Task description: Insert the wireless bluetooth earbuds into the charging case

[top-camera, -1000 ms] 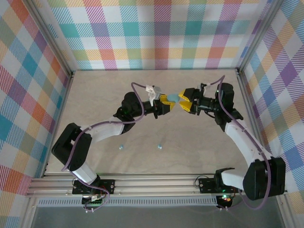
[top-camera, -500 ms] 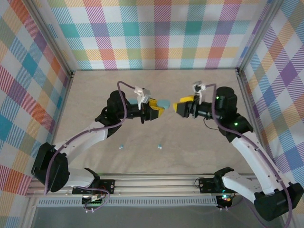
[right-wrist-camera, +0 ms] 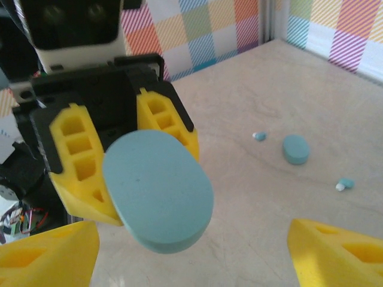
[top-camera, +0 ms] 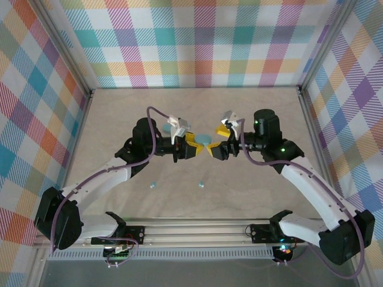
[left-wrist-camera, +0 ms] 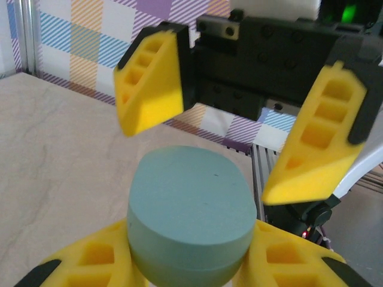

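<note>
Two earbuds (top-camera: 153, 185) are seen lying on the table (top-camera: 257, 107) in the overhead view, well apart from each other, the other one (top-camera: 201, 184) further to the right; both lie on the near side, apart from both arms. A pale blue oval charging case (top-camera: 205, 139) is held off the table, clamped between the yellow fingers of the left gripper (top-camera: 194, 146). In the left wrist view it is gripped at its lower sides, and its flat oval face is turned toward the opposite arm. The right gripper (top-camera: 218, 140) is held just in front of that face with its jaws spread wide, one finger to each side of the case and neither touching it; nothing is gripped by it. A second case (right-wrist-camera: 295, 149) is seen lying flat on the table in the right wrist view, with two tiny pale bits near it but not touching it. Whether these are the same two earbuds cannot be told.
</note>
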{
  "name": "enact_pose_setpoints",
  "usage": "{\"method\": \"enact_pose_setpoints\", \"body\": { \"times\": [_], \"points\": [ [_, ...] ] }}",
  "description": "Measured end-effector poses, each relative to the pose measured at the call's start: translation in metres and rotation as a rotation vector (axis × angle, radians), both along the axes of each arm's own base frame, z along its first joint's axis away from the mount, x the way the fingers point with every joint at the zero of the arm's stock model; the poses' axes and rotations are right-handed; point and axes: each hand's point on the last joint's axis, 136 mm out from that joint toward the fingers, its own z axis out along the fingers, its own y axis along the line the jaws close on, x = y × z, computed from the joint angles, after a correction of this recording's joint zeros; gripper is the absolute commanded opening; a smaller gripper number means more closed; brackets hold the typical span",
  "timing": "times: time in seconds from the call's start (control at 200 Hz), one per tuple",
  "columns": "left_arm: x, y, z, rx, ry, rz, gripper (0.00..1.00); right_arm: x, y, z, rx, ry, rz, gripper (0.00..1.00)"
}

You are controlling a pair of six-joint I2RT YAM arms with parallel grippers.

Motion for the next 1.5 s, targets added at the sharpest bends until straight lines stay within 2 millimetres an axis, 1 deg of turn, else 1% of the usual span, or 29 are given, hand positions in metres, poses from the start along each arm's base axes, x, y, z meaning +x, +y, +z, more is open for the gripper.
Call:
{"method": "enact_pose_setpoints", "body": {
  "times": [0.075,0.155,0.405,0.675,0.805,0.895,1.04,1.2,1.33,1.505],
  "points": [
    [-0.002,0.001,0.002,-0.001,-0.002,0.000,0.18,0.002,0.004,-0.007,-0.013,0.007,0.015,0.81],
    [-0.003,0.002,0.003,-0.002,-0.004,0.002,0.18,0.003,0.006,-0.009,-0.019,0.014,0.022,0.80],
    [-0.002,0.004,0.004,-0.003,-0.012,0.021,0.18,0.010,0.009,0.000,-0.017,0.002,0.007,0.78],
    [0.002,0.005,-0.002,0.002,-0.009,0.050,0.18,0.014,0.013,-0.002,-0.015,0.038,0.000,0.78],
    [0.002,0.006,-0.009,0.013,0.003,0.058,0.18,0.020,0.014,0.001,-0.016,0.036,-0.013,0.78],
    [-0.003,0.004,-0.013,0.020,0.015,0.038,0.17,0.028,0.013,0.005,-0.023,0.024,-0.048,0.78],
    [-0.012,0.003,-0.017,0.020,0.018,0.020,0.17,0.037,0.012,0.003,-0.034,0.037,-0.088,0.78],
    [-0.013,0.006,-0.028,0.026,0.034,0.041,0.16,0.042,0.014,-0.009,-0.040,0.121,-0.111,0.79],
    [-0.010,0.011,-0.043,0.039,0.060,0.082,0.15,0.043,0.015,-0.019,-0.040,0.201,-0.128,0.78],
    [-0.007,0.023,-0.079,0.086,0.139,0.153,0.15,0.042,0.015,-0.019,-0.017,0.268,-0.156,0.79]
  ]
}}
